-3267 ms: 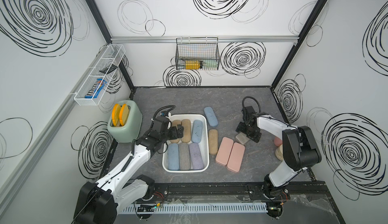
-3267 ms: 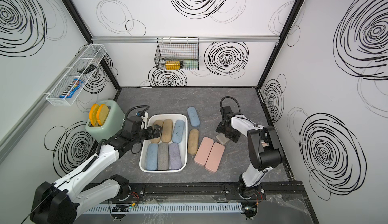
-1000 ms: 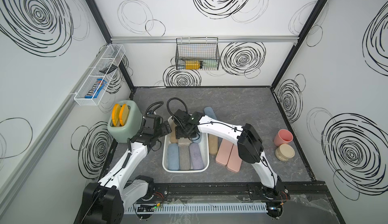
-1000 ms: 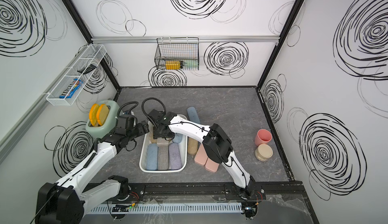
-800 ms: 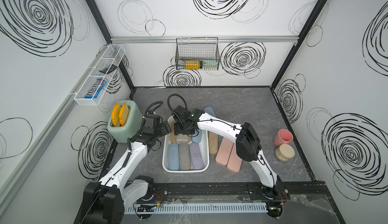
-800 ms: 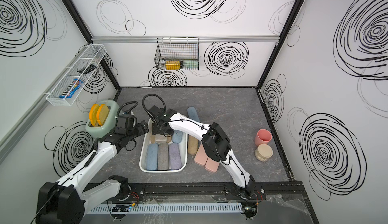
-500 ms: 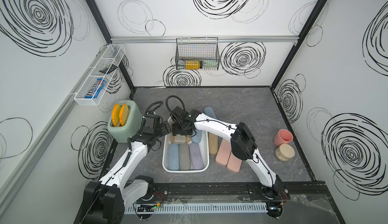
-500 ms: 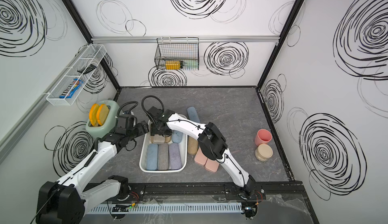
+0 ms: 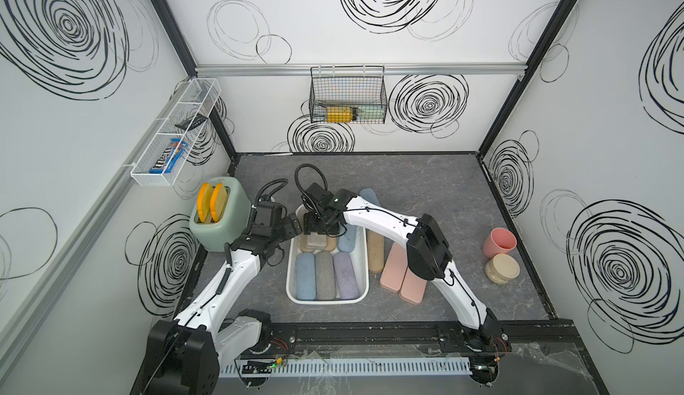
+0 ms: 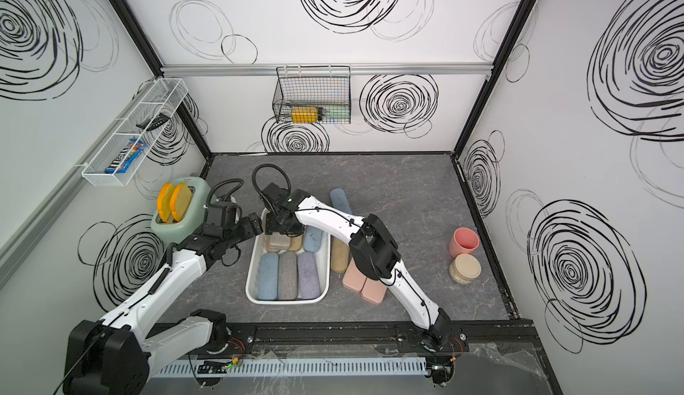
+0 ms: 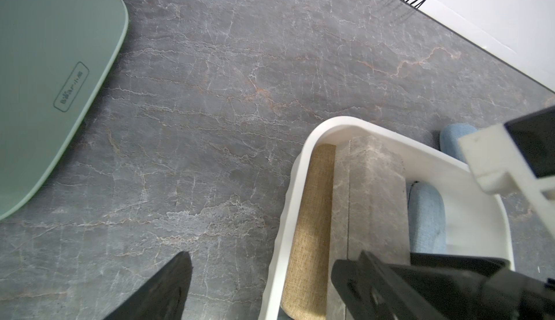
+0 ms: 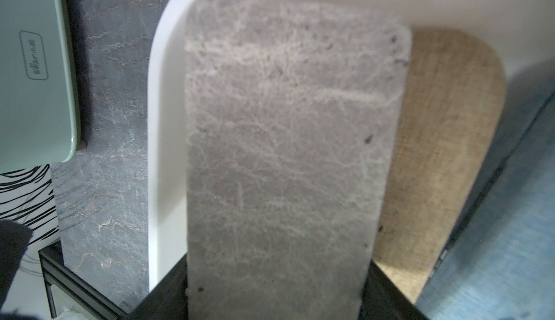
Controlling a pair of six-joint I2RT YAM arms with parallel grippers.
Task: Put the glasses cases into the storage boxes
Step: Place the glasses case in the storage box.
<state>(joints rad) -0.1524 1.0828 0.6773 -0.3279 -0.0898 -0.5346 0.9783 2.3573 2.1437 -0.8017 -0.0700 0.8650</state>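
the right gripper [image 9: 320, 228] has its fingers closed partway onto the flat grey-beige marbled glasses case [image 12: 285, 153]. it holds the case low over the far end of the white plastic storage bin [image 9: 365, 267], above a tan woven case [image 12: 444, 153], likely because the floor there is full. the left gripper [image 11: 270, 261] stands wide and empty astride the bin's rim, perhaps to steady it.
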